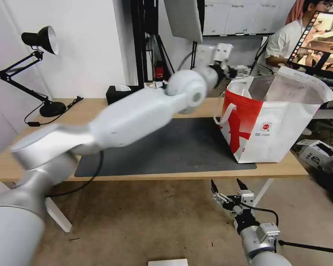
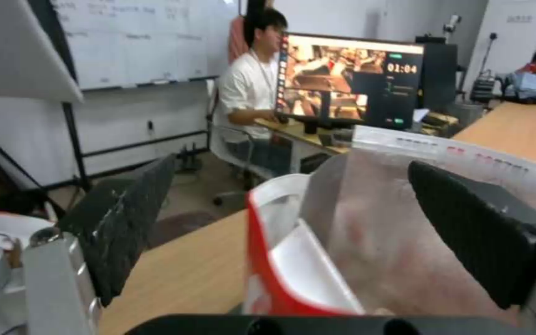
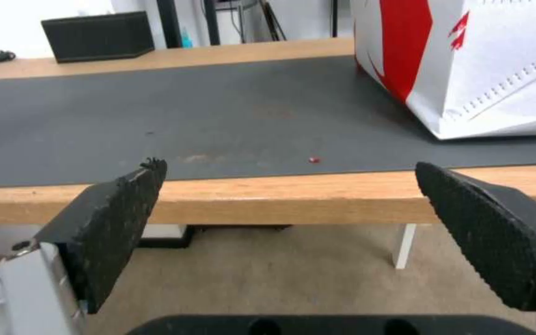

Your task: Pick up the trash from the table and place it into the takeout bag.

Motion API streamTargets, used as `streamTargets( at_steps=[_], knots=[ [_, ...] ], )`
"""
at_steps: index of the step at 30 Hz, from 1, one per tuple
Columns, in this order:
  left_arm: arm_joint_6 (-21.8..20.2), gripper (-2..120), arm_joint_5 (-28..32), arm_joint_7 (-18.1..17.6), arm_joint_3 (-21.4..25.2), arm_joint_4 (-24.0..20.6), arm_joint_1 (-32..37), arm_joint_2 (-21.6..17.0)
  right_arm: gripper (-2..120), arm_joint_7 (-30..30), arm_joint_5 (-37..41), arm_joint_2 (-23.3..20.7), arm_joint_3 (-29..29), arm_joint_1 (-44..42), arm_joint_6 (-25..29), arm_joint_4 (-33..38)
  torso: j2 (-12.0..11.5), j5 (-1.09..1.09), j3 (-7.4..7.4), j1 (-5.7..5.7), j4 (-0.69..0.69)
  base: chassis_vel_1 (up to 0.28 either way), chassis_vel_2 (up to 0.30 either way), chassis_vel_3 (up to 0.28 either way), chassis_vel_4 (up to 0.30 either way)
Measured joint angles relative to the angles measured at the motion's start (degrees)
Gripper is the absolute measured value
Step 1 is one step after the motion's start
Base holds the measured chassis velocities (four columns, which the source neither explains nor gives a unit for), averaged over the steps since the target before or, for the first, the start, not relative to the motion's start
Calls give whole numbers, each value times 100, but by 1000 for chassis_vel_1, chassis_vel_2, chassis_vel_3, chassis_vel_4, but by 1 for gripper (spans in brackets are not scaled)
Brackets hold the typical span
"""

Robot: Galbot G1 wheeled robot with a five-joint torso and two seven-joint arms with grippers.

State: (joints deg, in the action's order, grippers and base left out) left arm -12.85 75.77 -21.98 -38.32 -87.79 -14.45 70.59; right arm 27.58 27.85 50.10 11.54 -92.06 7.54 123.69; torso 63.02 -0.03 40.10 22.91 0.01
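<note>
Left gripper (image 2: 293, 223) gapes (empty, seemingly) above takeout bag (image 1: 273, 125).

Tabletop (image 1: 196, 171): light wood, dark grey mat (image 1: 174, 147) on it.
Takeout bag (image 1: 270, 122) on mat beside left gripper (image 2: 293, 223); tissue box (image 1: 120, 94) and lamp (image 1: 44, 74) farther off.

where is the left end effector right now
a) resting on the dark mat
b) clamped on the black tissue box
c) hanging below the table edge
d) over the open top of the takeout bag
d: the left wrist view shows the open left end effector at the foil-lined mouth of the takeout bag, and the head view shows that arm reaching across the table toward it.
</note>
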Motion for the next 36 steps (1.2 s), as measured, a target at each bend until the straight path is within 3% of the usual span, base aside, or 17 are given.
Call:
streamTargets(
  at_steps=[1, 4, 5, 8, 9, 10, 13, 15, 19, 22, 23, 25, 29, 31, 36],
  knots=[
    [0, 100, 0, 0, 0, 0, 0, 0, 100, 0, 0, 0, 0, 0, 0, 0, 0, 0, 0, 0, 0, 0, 0, 0, 0],
    [125, 100, -216, -7, 267, -633, 458, -582, 100, -2, 0, 0, 0, 0, 0, 0, 0, 0, 0, 1, -2, 0, 0, 0, 0],
    [125, 100, -216, -7, 267, -633, 458, -582, 100, -2, 0, 0, 0, 0, 0, 0, 0, 0, 0, 1, -2, 0, 0, 0, 0],
    [168, 100, -590, 99, 521, -1143, 999, -1294, 100, 2, 0, 0, 1, 0, 0, 0, 0, 1, 0, 0, -3, 0, 0, 0, 0],
    [168, 100, -590, 99, 521, -1143, 999, -1294, 100, 2, 0, 0, 1, 0, 0, 0, 0, 1, 0, 0, -3, 0, 0, 0, 0],
    [214, 100, -783, 185, 693, -1373, 1323, -1640, 100, 1, 0, 0, 1, 0, 0, 0, 0, 0, 0, 0, 1, 0, 0, 0, 0],
    [251, 100, -958, 247, 995, -1640, 1808, -1980, 100, -1, 0, 0, 0, 0, 0, 0, 0, -1, 0, 0, 4, 0, 0, 0, 0],
    [298, 100, -1145, 273, 1602, -1995, 2563, -2305, 100, 0, 0, -1, 1, 0, 0, 0, 0, 1, -1, -1, -1, 0, 0, 0, 0],
    [341, 100, -1352, 277, 2076, -2199, 3141, -2442, 100, 0, 0, 0, 0, 0, 0, 0, 0, 1, 0, 0, -2, 0, 0, 0, 0],
    [417, 100, -1901, 328, 3105, -2603, 4610, -2607, 100, 1, 0, 0, 0, 0, 0, 0, 0, -1, 0, 0, -2, 0, 0, 0, 0],
    [417, 100, -1901, 328, 3105, -2603, 4610, -2607, 100, 1, 0, 0, 0, 0, 0, 0, 0, -1, 0, 0, -2, 0, 0, 0, 0],
    [500, 100, -2196, 371, 3899, -2911, 5629, -2791, 100, 0, 0, 0, 0, -1, 0, 0, 0, 2, -1, 0, 1, 0, 0, 0, 0],
    [839, 100, -2718, 412, 4345, -3026, 6457, -2848, 100, 0, 0, 0, 0, 0, 0, 0, 1, 2, -1, -1, 1, 0, 0, 0, 0],
    [895, 100, -2793, 417, 4386, -3035, 6560, -2824, 100, 0, 0, 0, 0, 0, 0, 0, 1, 2, -1, -1, 0, 0, 0, 0, 0],
    [1342, 100, -3538, 444, 4809, -3123, 7434, -2473, 100, 1, 0, 0, 0, 0, 0, 0, 0, 4, 0, 0, -4, 0, 0, 0, 0]
  ],
)
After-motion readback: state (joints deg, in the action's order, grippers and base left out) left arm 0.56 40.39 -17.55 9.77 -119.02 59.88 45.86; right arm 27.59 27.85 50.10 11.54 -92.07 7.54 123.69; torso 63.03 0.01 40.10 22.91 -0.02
